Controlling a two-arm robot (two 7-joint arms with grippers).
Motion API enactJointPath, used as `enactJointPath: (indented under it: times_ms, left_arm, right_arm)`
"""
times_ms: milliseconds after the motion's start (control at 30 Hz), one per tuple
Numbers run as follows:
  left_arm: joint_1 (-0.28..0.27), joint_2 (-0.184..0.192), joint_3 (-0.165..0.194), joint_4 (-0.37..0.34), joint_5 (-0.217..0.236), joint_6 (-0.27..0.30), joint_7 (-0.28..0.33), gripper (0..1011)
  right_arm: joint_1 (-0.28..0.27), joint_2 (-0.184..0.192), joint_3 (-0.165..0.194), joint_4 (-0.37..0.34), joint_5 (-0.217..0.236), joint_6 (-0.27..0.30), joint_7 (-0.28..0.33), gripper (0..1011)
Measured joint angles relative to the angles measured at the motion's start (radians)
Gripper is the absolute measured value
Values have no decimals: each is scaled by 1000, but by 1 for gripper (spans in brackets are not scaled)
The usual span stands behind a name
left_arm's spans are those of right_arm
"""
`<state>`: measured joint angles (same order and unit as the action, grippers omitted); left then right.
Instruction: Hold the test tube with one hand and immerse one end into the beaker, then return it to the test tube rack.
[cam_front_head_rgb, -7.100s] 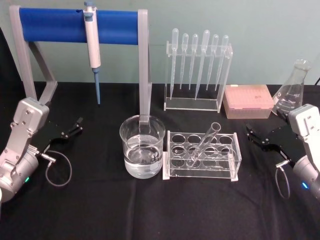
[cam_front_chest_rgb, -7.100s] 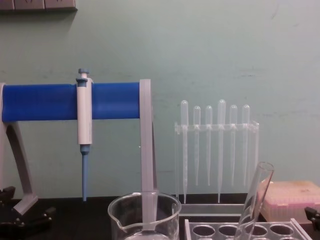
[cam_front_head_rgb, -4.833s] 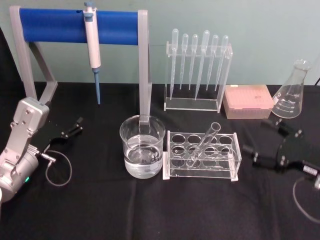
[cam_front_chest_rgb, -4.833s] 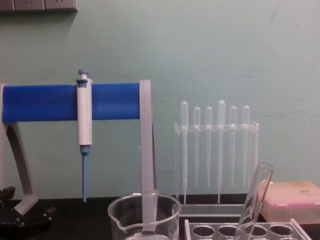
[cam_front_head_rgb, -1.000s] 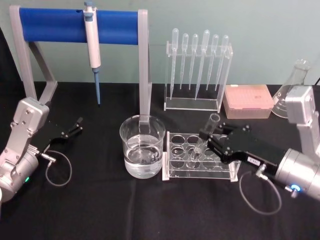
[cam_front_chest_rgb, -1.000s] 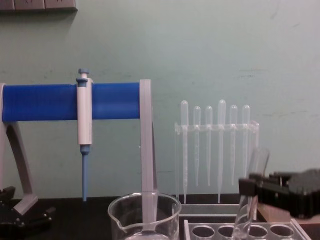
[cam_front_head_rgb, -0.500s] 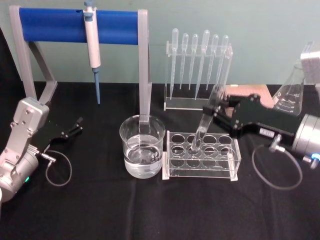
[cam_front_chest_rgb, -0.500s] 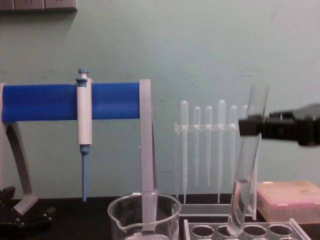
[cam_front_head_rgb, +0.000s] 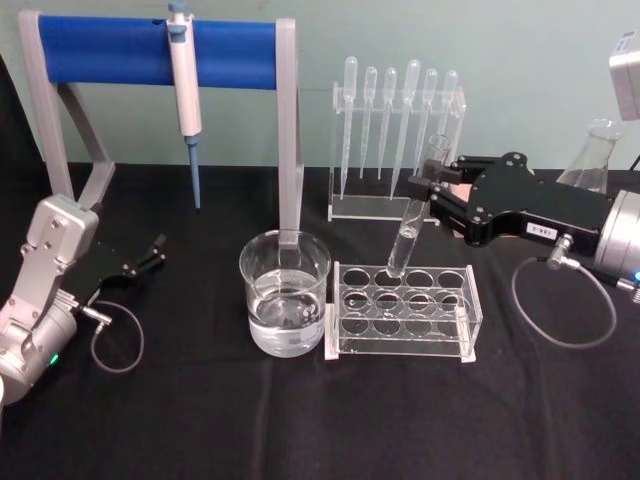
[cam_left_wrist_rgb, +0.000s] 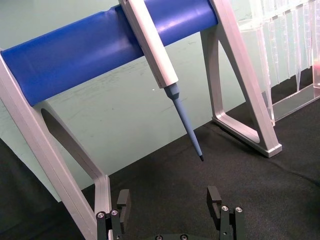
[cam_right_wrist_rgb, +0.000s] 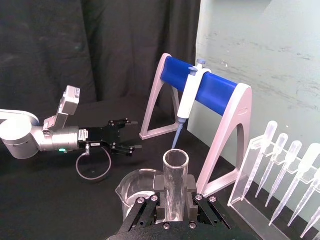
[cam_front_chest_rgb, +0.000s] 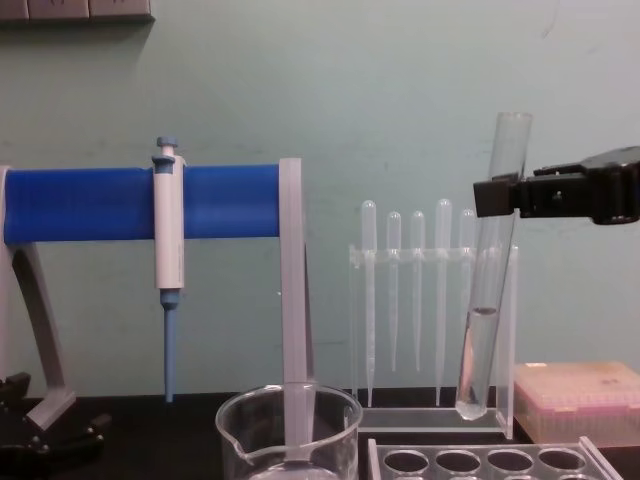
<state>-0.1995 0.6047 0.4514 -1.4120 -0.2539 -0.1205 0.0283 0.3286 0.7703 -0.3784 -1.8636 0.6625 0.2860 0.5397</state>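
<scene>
My right gripper (cam_front_head_rgb: 424, 190) is shut on the test tube (cam_front_head_rgb: 405, 240) near its open rim. It holds the tube tilted in the air, its rounded bottom just above the back row of the clear rack (cam_front_head_rgb: 405, 312). In the chest view the test tube (cam_front_chest_rgb: 484, 330) hangs clear of the rack with a little liquid in its lower end, gripped high up by the right gripper (cam_front_chest_rgb: 498, 197). The beaker (cam_front_head_rgb: 285, 295), part full of clear liquid, stands left of the rack. My left gripper (cam_front_head_rgb: 150, 252) rests open at the table's left side, its fingers (cam_left_wrist_rgb: 214, 197) spread apart.
Behind the beaker stands a grey frame with a blue bar (cam_front_head_rgb: 150, 50), and a pipette (cam_front_head_rgb: 185, 90) hangs from it. A stand of plastic pipettes (cam_front_head_rgb: 395, 140), a pink tip box (cam_front_head_rgb: 495, 205) and a conical flask (cam_front_head_rgb: 590, 160) line the back.
The right gripper has raised the test tube farther, so its bottom end has come out of the rack hole and hangs above it. The left arm has not moved.
</scene>
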Motion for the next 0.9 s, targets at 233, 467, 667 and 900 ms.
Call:
enactJointPath:
  times_ms: [233,467,667,900]
  left_arm:
    - [0,0,0,0,0,0,0,1000]
    - [0,0,0,0,0,0,0,1000]
    - [0,0,0,0,0,0,0,1000]
    - [0,0,0,0,0,0,0,1000]
  right_arm:
    - [0,0,0,0,0,0,-1,241]
    - [-1,-1,1,1,0,0,-1,241]
    - [-1,-2,1,1,0,-1,-1,241]
    - [-2,-2,2,2,-1,-1,-1,241]
